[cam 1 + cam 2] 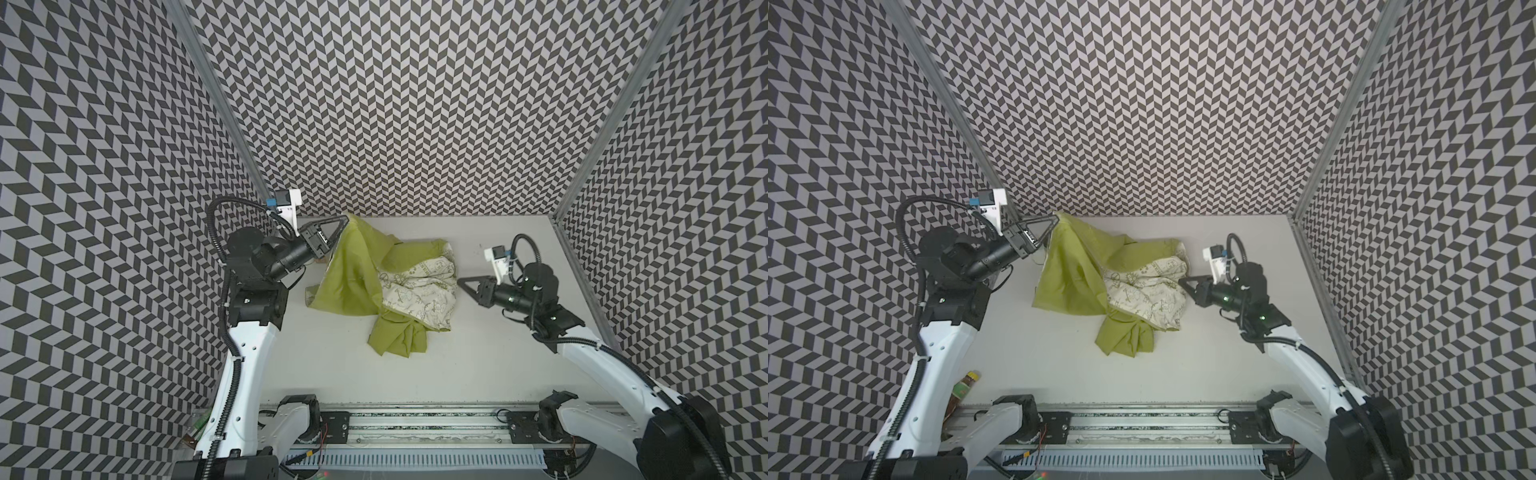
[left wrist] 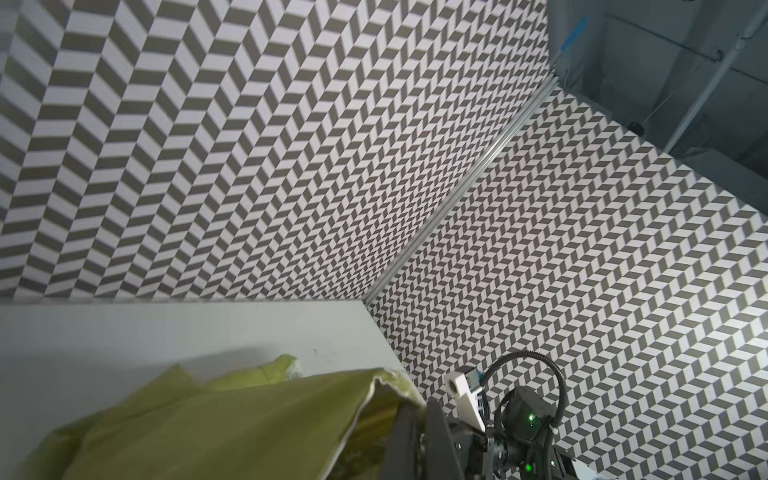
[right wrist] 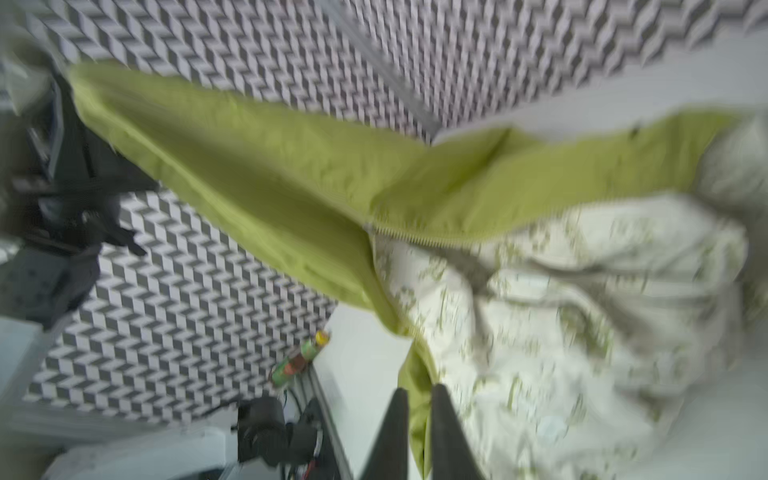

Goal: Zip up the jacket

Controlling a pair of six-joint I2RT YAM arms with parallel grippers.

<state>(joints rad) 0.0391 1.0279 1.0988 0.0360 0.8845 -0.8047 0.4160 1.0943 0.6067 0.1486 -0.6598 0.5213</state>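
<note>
Lime-green jacket [image 1: 353,274] sits crumpled on the white table [image 1: 478,365], middle to far side. The green shell is on the left, the cream doodle-print lining [image 1: 419,291] is turned out on the right, and a green fold trails toward the near side. It is unzipped, and the zipper teeth [image 3: 411,236] show, blurred, in the right wrist view. Far left, the left gripper [image 1: 344,219] is clenched on a jacket corner and holds it raised, so the cloth drapes down. At the lining's right edge the right gripper [image 1: 460,283] has its jaws slightly parted, with nothing clearly pinched.
</note>
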